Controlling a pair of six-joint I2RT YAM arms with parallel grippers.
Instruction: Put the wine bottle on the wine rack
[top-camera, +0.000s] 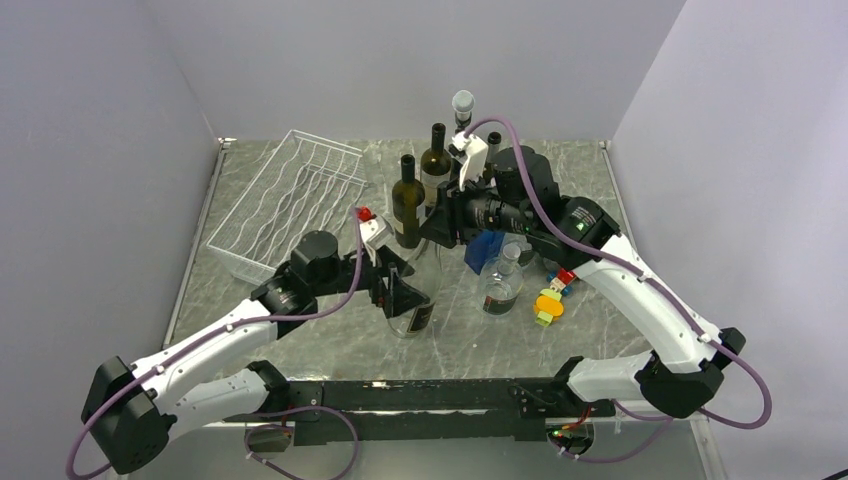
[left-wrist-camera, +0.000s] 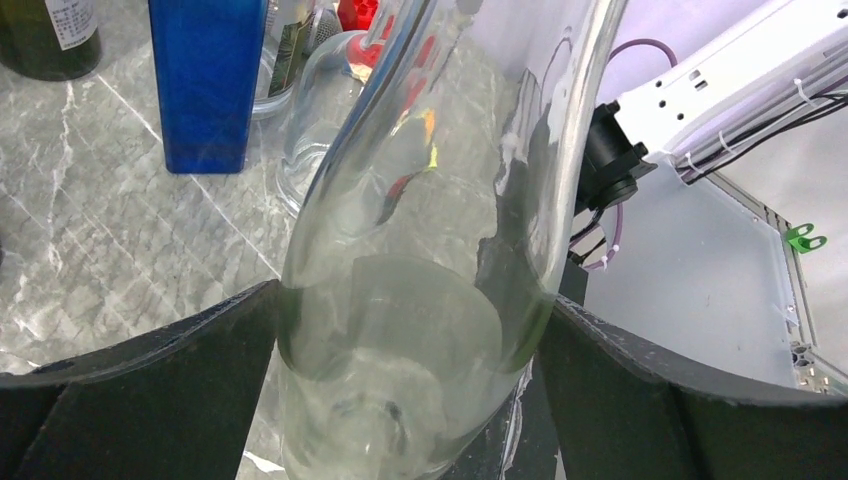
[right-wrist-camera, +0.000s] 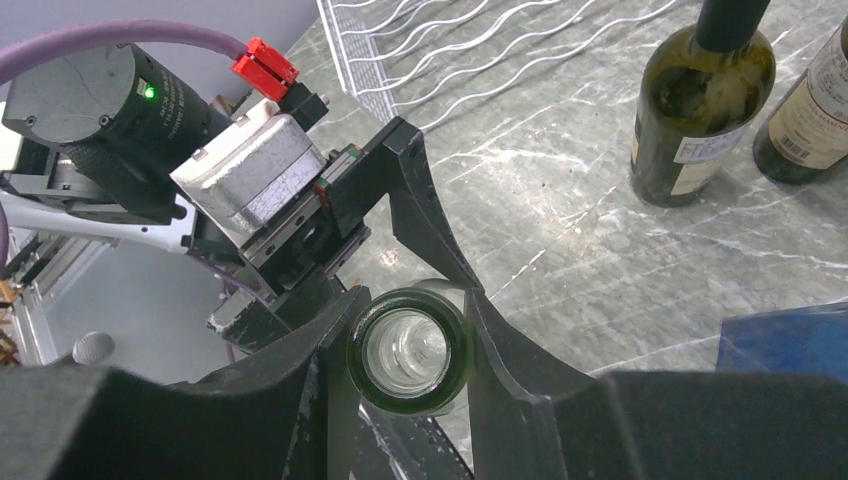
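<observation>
**A:** We are watching the right hand (right-wrist-camera: 410, 330) pinching the neck of the wine bottle (top-camera: 410, 312) just under the mouth, closed tight on the glass.

**B:** And the left hand (left-wrist-camera: 412, 330) is sitting low around the body, spread as wide as it goes. Its fingers (left-wrist-camera: 150, 400) are looking flush against the glass on both sides, but we cannot tell whether they are pressing.

**A:** So the bottle is hanging in the air above the middle of the bench (top-camera: 600, 330). The rack (top-camera: 290, 195) is lying at the back left, apart from it.

**B:** We are reading this as a handover. We are wanting the left hand closing squarely on the widest part of the body before the right one is letting go of the neck.

**A:** Agreed. Clear glass is slippery, so a slow, centred squeeze is looking safest to us.

**B:** We are also minding the dark bottle (top-camera: 407, 205) standing just behind, because the right hand is working close beside it.

**A:** After that, we are thinking of lowering the bottle on its side into one of the rack's dips, so it is not rolling.
</observation>
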